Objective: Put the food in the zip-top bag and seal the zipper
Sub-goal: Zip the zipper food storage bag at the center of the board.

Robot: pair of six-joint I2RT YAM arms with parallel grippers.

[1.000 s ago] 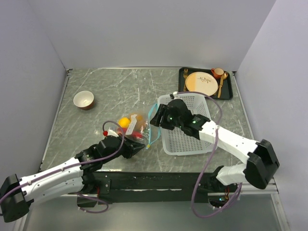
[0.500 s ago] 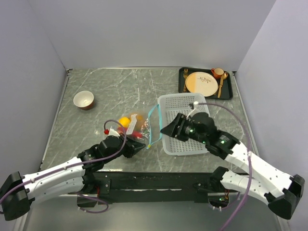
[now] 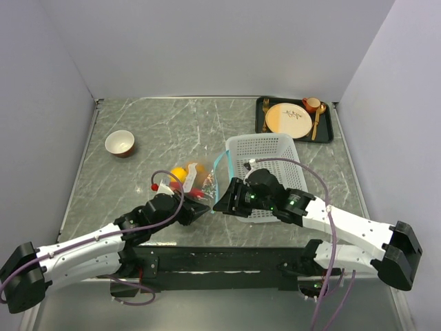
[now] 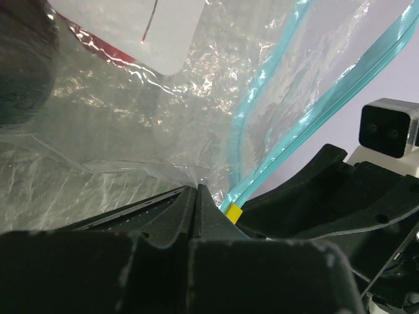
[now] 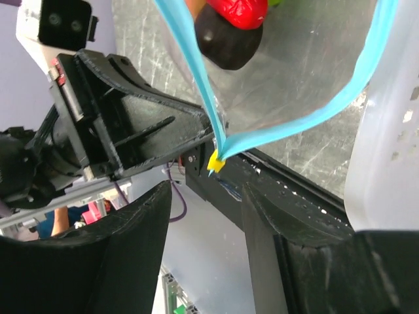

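The zip-top bag lies left of the basket with the food inside: a yellow round, red pieces and a brown round. Its teal zipper gapes open in both wrist views, and the two strips meet at a yellow slider. My left gripper is shut on the bag's plastic at its near corner, beside the slider. My right gripper is open, its jaws just short of the slider and not touching it.
The white mesh basket stands right of the bag, under my right arm. A black tray with a tan plate, cup and cutlery is at the back right. A small bowl sits at the back left.
My right gripper has moved level toward the front, to the bag's near corner, close to my left gripper. The left gripper has kept its hold.
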